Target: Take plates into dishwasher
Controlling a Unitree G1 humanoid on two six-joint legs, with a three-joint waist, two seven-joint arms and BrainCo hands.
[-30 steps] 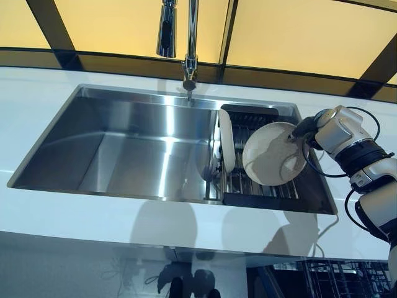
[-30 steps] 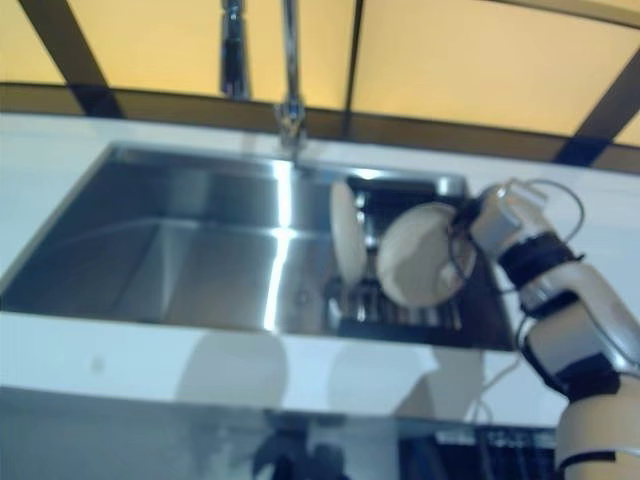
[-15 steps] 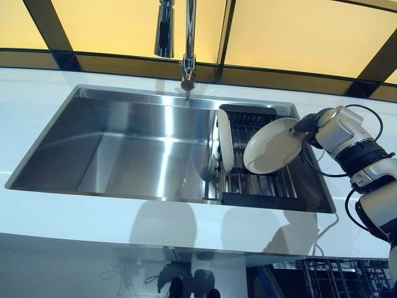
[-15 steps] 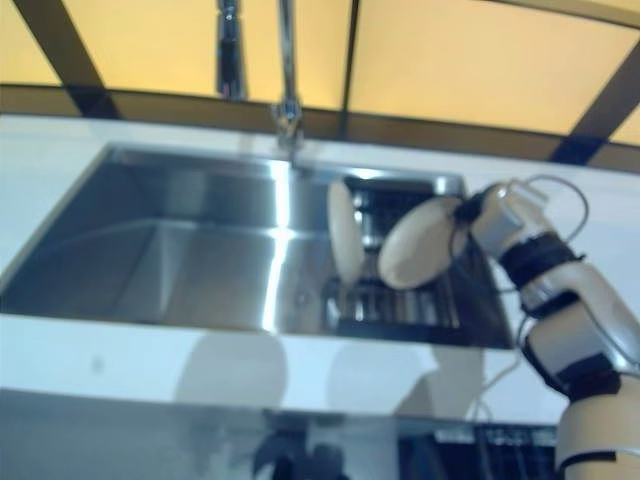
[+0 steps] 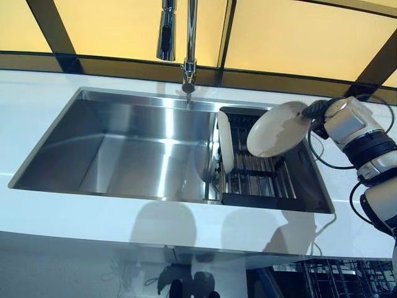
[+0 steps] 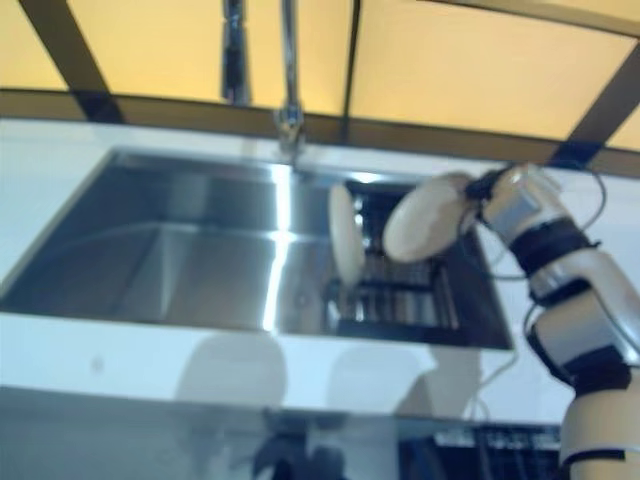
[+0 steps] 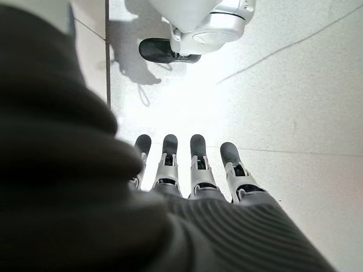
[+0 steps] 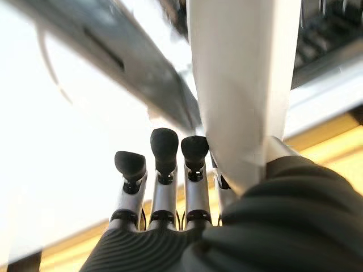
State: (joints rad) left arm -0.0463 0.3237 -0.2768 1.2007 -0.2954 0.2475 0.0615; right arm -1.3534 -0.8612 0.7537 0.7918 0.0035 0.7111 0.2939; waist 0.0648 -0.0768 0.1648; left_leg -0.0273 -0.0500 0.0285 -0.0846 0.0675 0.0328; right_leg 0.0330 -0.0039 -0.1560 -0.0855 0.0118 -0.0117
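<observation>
A round white plate (image 5: 279, 129) hangs tilted above the dark dish rack (image 5: 260, 181) at the right end of the sink, clear of the rack's bars. My right hand (image 5: 317, 112) is shut on its right rim; in the right wrist view the plate (image 8: 244, 85) runs edge-on past my fingers (image 8: 164, 148). A second white plate (image 5: 226, 141) stands upright on edge at the rack's left side. My left hand (image 7: 193, 170) shows only in its own wrist view, hanging over the floor with straight fingers and holding nothing.
The steel sink (image 5: 124, 155) lies left of the rack, with a tall faucet (image 5: 189, 43) at its back edge. White counter (image 5: 186, 217) surrounds it. A wire dishwasher rack (image 5: 338, 279) shows below the counter at the lower right.
My right hand has lifted the plate up and to the right, out of the dish rack, and tipped it flatter. The upright plate has stayed put.
</observation>
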